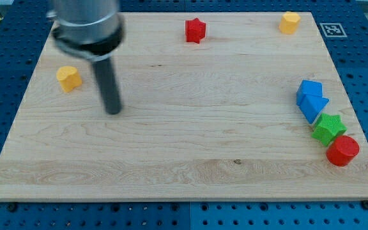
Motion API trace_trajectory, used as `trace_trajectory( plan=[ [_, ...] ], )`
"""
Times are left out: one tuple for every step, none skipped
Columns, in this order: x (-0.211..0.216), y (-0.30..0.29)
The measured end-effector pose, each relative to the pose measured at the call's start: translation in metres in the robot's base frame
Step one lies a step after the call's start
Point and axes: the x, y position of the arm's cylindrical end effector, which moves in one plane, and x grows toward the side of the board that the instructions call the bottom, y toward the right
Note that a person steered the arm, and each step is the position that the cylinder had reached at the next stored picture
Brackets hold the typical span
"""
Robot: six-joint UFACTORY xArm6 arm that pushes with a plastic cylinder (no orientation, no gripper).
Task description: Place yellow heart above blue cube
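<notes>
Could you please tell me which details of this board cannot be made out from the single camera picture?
- Camera view: the two blue blocks touch and overlap, so which one is the cube is unclear.
- The arm above my tip is blurred and cut off by the top edge.
</notes>
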Motion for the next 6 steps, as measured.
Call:
trace_trajectory(
  plan=[
    [-0.003, -0.071],
    [-0.055, -0.111],
    [-0.119, -0.026],
    [-0.139, 0.109],
    [-0.143, 0.122],
    [-0.143, 0.074]
  ],
)
